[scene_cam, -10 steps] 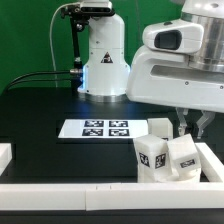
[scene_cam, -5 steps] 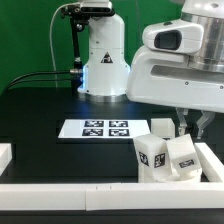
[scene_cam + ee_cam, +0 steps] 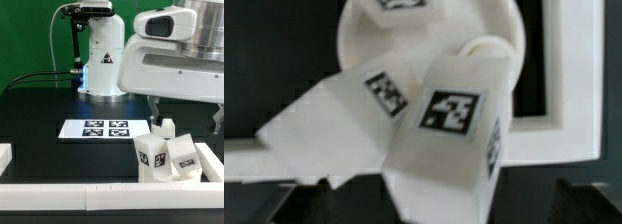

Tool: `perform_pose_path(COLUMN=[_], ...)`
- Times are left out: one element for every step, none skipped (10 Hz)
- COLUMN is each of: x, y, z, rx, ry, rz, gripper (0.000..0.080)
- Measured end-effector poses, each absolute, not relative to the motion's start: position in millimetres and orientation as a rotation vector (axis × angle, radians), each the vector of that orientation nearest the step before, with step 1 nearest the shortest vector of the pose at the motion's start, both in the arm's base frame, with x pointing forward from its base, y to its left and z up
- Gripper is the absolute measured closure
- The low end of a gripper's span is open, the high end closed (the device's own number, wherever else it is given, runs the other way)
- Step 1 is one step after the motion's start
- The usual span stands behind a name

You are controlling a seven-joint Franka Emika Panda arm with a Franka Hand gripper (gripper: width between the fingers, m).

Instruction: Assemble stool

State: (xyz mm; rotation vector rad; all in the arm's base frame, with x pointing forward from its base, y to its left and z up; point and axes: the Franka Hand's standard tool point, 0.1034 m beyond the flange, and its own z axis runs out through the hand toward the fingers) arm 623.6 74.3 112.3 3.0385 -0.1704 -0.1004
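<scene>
- Lower right of the exterior view, tucked into the corner of the white border rails (image 3: 100,192), stands the cluster of stool legs (image 3: 165,155), tags facing out; the round seat shows beneath them in the wrist view.
- Directly above them hangs the gripper (image 3: 187,120), jaws wide apart and clamped on nothing.
- So the legs lie straight below the hand. The nearest leg (image 3: 446,120) fills the wrist view, its long axis running roughly toward the camera and a little tilted.
- My guess is the next grasp needs a straight drop, with the jaws set across that leg's width. Two of the legs stand close together, so a finger could nudge a neighbour.
- Elsewhere the black table (image 3: 40,110) carries the marker board (image 3: 97,129) at centre, well apart from the legs, with the arm's white base (image 3: 103,60) behind.
</scene>
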Motion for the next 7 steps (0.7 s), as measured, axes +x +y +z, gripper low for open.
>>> perform_pose_path(x=[636, 644, 647, 646, 646, 644, 645], y=[67, 64, 67, 66, 65, 66, 66], z=[118.3, 123.7, 126.8, 125.2, 125.1, 123.1, 123.1], rx=[3.039, 3.038, 3.035, 3.034, 3.037, 3.068, 3.073], ry=[-0.137, -0.113, -0.1, -0.103, -0.111, -0.18, -0.218], rz=[-0.097, -0.095, -0.081, -0.085, -0.085, -0.096, -0.117], gripper=[0.016, 0.0153, 0.0153, 0.0153, 0.015, 0.015, 0.015])
